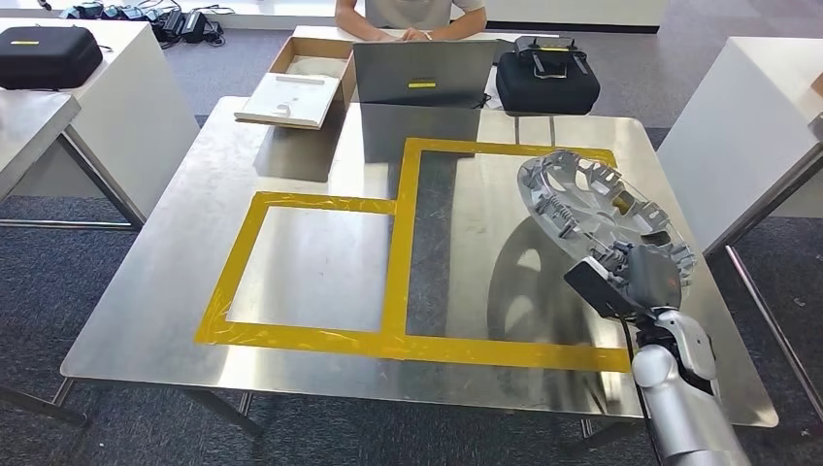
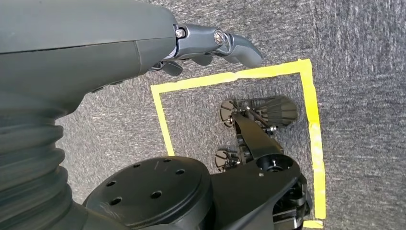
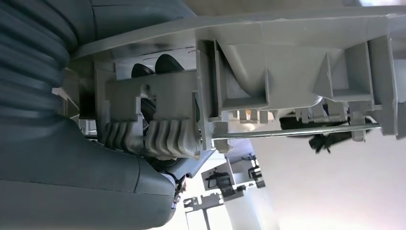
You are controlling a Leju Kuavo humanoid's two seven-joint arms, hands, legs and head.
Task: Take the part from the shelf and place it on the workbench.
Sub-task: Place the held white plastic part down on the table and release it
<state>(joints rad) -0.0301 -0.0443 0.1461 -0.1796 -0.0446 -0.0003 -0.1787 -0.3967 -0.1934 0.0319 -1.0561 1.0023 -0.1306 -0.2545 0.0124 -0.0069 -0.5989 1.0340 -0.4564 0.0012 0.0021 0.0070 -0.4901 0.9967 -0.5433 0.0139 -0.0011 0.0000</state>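
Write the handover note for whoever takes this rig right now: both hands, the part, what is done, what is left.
Right robot hand: grips the round grey part by its near rim and holds it tilted above the right side of the workbench.
Left robot hand: holds nothing, hangs over the carpet beside the yellow floor tape.
Done: the part is off the shelf and over the bench, above the right yellow-taped rectangle.
Left: lower the part onto the bench, let go, draw the arm back.

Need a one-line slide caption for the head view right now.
Right hand holds the round grey part tilted over the metal workbench, above the larger yellow-taped rectangle.
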